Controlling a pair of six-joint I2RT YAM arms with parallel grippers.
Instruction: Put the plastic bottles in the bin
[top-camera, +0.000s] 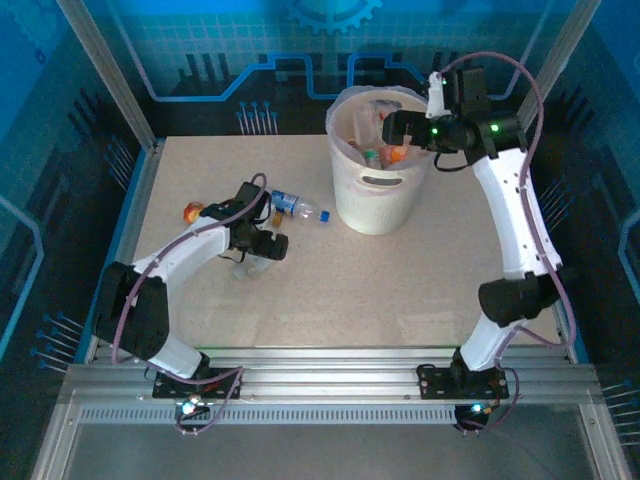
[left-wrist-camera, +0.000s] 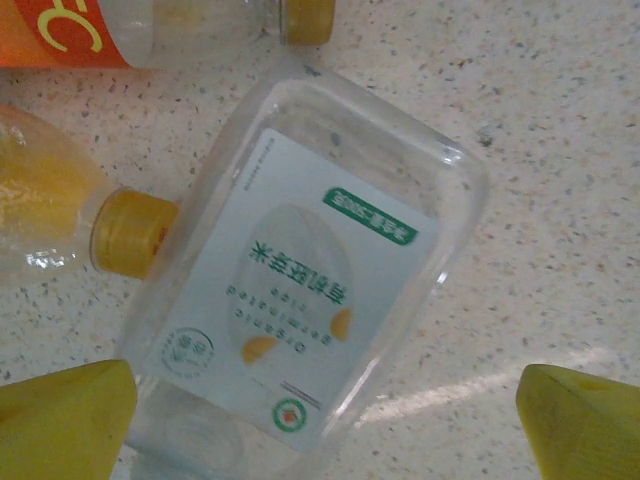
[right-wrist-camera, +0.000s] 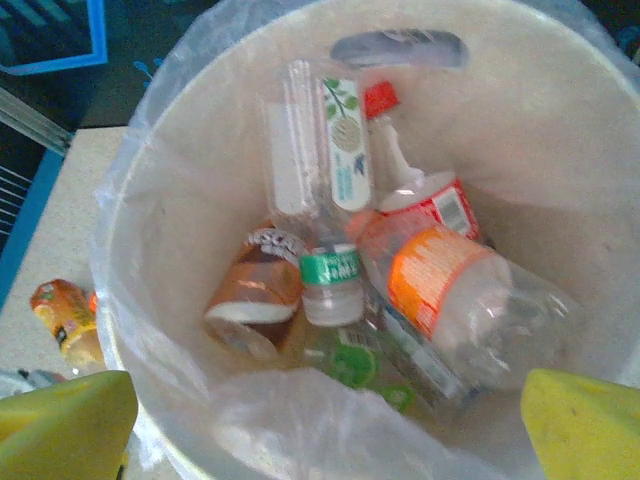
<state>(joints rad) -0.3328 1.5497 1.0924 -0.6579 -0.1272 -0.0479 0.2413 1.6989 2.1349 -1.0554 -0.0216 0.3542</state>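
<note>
A clear square bottle with a white and green label (left-wrist-camera: 320, 290) lies on the table between the wide-apart fingers of my left gripper (left-wrist-camera: 325, 440), which is open just above it. My left gripper (top-camera: 258, 250) hangs over the left middle of the table. Two yellow-capped bottles (left-wrist-camera: 130, 232), one of them orange-labelled, lie beside it. A blue-labelled bottle (top-camera: 295, 206) lies towards the bin (top-camera: 385, 205). My right gripper (top-camera: 397, 128) hovers open over the bin's mouth, with nothing between its fingers. Inside the bin (right-wrist-camera: 560, 130) lie several bottles, among them an orange-labelled one (right-wrist-camera: 450, 285) and a green-labelled one (right-wrist-camera: 330, 272).
An orange bottle (top-camera: 193, 211) lies at the table's left side, seen past the bin's rim as well (right-wrist-camera: 62, 315). A thin plastic liner (right-wrist-camera: 300, 420) drapes over the bin's near rim. Metal frame posts and blue panels enclose the table.
</note>
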